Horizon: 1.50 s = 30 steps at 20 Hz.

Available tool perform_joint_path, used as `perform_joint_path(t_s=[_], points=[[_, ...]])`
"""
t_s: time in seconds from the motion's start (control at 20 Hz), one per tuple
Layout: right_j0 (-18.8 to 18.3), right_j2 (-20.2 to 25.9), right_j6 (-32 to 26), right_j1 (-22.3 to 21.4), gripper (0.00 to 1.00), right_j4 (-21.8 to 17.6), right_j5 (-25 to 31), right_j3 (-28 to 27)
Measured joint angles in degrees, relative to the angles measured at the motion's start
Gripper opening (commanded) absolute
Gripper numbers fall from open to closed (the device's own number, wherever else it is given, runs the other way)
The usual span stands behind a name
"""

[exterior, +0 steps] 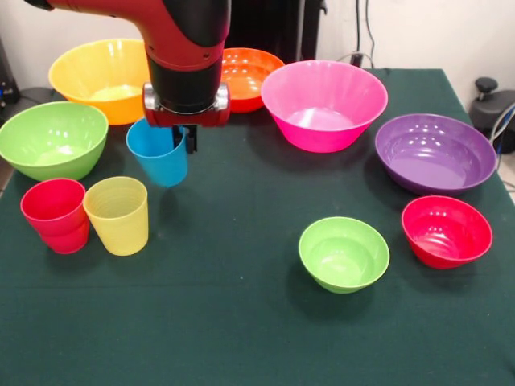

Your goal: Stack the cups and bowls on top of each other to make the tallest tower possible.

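- Progress: no tower yet, as far as can be seen. Every bowl sits alone on the desk [241, 322], nothing nested or stacked.
- Landmark = small lime-green bowl [344, 253], mouth up, empty, toward the camera side of the desk. Judged the likely base, so all stacking still to do.
- Small red bowl [447, 231]: just beside the lime-green bowl, on its picture-right, not touching.
- Purple bowl [434, 153]: beyond the red one, up-right of the landmark.
- Pink bowl [324, 104]: straight behind the landmark, well apart.
- Orange bowl [249, 76]: further back-left of the landmark, partly hidden by the arm [181, 40].
- Large yellow bowl [100, 76] and large green bowl [52, 138]: far left-back of the landmark.
- Red cup [55, 215] and pale yellow cup [118, 215]: well left of the landmark, upright, touching or nearly so (can't tell which).
- Blue cup [158, 151]: left-back of the landmark, tilted, seems lifted off the desk w/ a shadow beneath, so probably the first piece in hand.
- Arm pose: comes down from the top, wrist vertical, directly over the blue cup.
- Gripper [187, 138]: pinching the blue cup by its rim, one finger visible at the cup's right edge, the other hidden.
- Left to do, by my reading: carry the cup across to the landmark, then everything else.
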Motion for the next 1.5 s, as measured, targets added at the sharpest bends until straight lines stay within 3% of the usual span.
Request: perform_joint_path(t_s=[0.5,1.05,1.5], points=[[0.0,0.4,0.0,-2.5,0.0,0.0,1.0,-1.5],[0.0,0.4,0.0,-5.0,0.0,0.9,12.1,-3.4],[0.0,0.4,0.0,-4.9,0.0,2.2,14.8,-6.2]])
